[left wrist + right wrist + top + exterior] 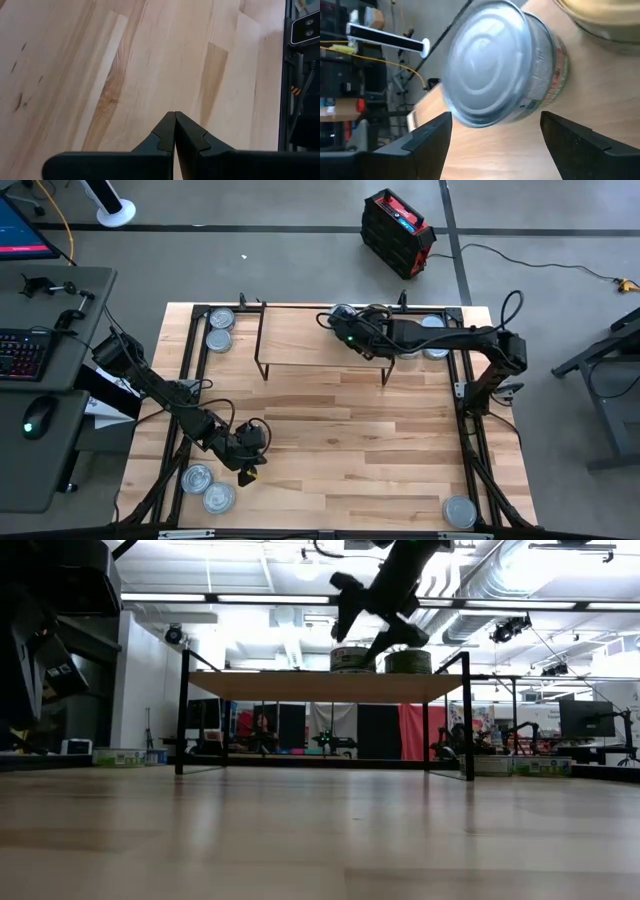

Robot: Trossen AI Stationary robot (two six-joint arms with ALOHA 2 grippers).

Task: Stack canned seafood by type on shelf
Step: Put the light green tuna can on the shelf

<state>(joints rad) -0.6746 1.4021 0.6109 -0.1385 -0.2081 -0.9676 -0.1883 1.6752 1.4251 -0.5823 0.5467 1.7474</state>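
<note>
The shelf (320, 345) stands at the table's far middle. In the low view two tins (352, 660) (407, 661) stand on their bases on the shelf board (320, 687). My right gripper (338, 320) is open just above them. In the right wrist view its fingers stand apart on either side of a silver-lidded tin (490, 65) and do not touch it. A brass-coloured tin (605, 20) stands beside that tin. My left gripper (250, 465) is shut and empty over the table's near left part (174, 117).
Two tins (220, 328) lie at the table's far left and two (208, 488) at its near left. One tin (460, 512) lies at the near right, and more (433, 330) sit at the far right, partly under my right arm. A desk with a keyboard (20, 350) stands beyond the left edge.
</note>
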